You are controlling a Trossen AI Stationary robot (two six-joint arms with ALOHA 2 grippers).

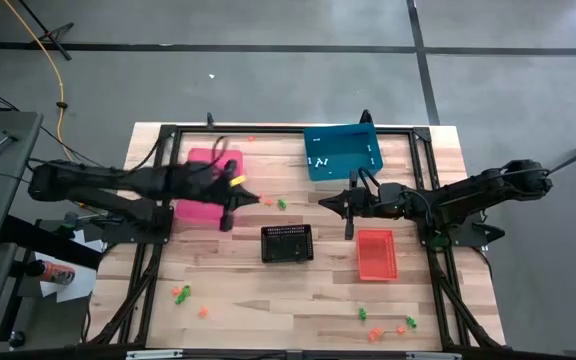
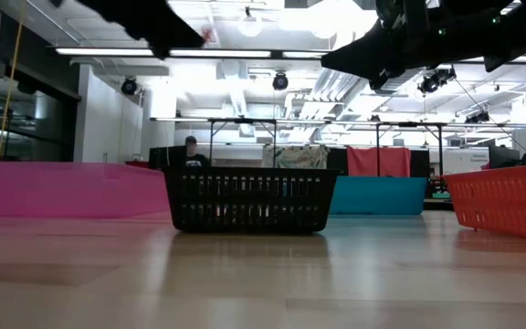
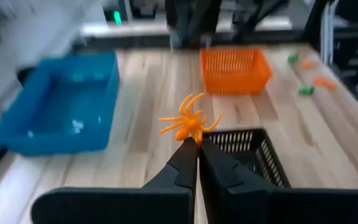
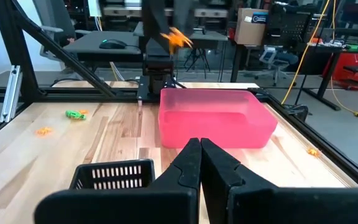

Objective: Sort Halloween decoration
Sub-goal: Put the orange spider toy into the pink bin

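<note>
While the left claw (image 3: 196, 144) pinches an orange spider (image 3: 188, 121) tight between closed fingers, it hangs at centre-left of the high view, just right of the pink bin (image 1: 201, 190) and above the bench (image 1: 268, 295). Right claw (image 1: 325, 203), centre-right below the blue bin (image 1: 340, 151), is clamped shut on nothing. More trinkets (image 1: 388, 325) dot the lower frame.
</note>
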